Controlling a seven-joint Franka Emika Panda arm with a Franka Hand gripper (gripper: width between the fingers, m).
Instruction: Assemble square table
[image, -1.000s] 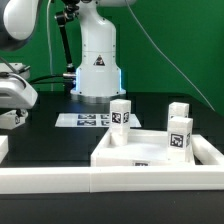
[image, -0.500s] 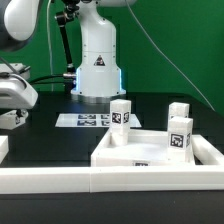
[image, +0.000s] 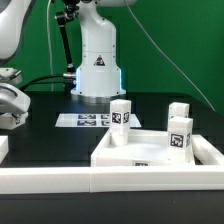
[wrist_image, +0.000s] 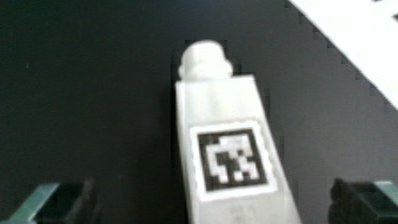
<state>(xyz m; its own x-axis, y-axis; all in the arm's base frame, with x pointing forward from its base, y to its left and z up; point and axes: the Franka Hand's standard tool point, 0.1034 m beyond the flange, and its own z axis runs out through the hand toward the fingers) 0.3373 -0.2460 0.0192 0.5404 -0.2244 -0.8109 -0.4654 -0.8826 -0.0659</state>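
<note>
In the wrist view a white leg (wrist_image: 221, 130) lies flat on the black table, its black-and-white tag facing up. My gripper (wrist_image: 217, 205) is open, and its dark fingers (wrist_image: 54, 200) stand wide on either side of the leg without touching it. In the exterior view the gripper (image: 9, 112) hangs low at the far left and leaves that leg's end in view. The white square tabletop (image: 150, 152) lies at the exterior view's right. Three tagged legs stand upright on or by it: one at the back left (image: 121, 113), one at the back right (image: 178, 111), one nearer (image: 180, 135).
A long white rail (image: 100, 182) runs along the front. The marker board (image: 85, 120) lies before the robot base (image: 97, 62). A white block (image: 3, 148) sits at the exterior view's left edge. A white strip (wrist_image: 356, 30) crosses one corner of the wrist view.
The gripper has moved lower and toward the exterior view's left. The tabletop and the standing legs have not moved.
</note>
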